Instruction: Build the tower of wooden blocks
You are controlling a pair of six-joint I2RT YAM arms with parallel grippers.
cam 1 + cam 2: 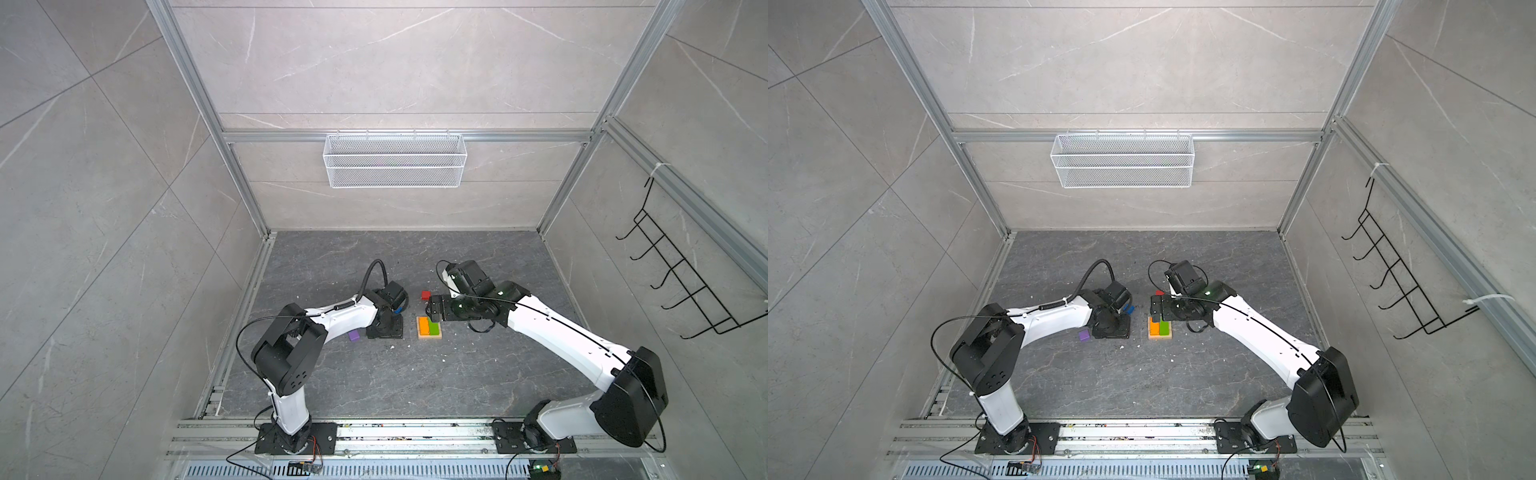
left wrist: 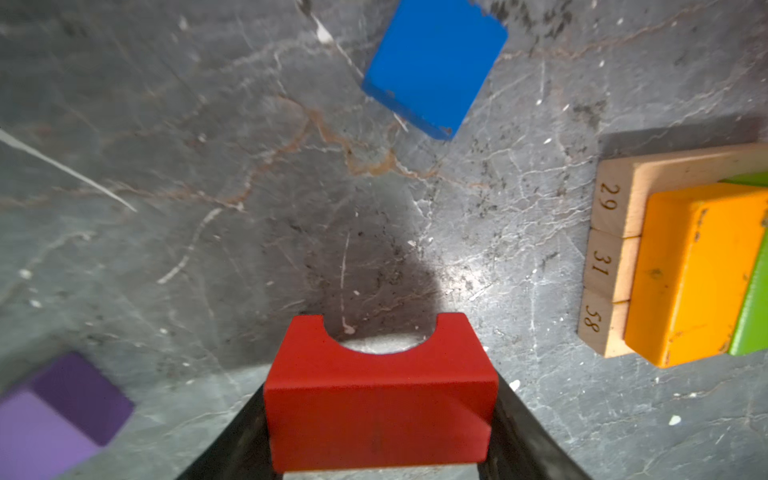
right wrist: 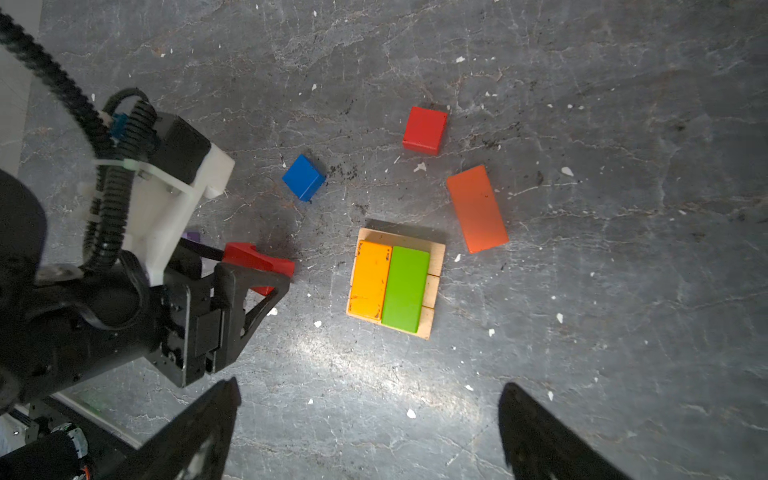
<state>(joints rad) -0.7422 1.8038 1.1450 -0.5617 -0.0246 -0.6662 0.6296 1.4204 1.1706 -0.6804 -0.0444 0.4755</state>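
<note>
Grey marbled desk point(image 3: 582, 332) carries the tower point(image 3: 388, 291), so far tan base point(image 3: 434, 286), orange bar point(image 3: 370, 278), green bar point(image 3: 405, 289). Left hand point(image 2: 380, 440) is clamped on a notched red block point(image 2: 380, 374) near it; right hand point(image 3: 370, 390) hangs apart above. Best lifted clear, then lowered squarely across both bars.

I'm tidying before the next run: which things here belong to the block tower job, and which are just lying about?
Job: tan base with orange bar and green bar on it; red arch block in the left gripper; reddish bar; red cube; blue cube; purple cube.
Lying about: wire basket; black hook rack; white crumbs.
</note>
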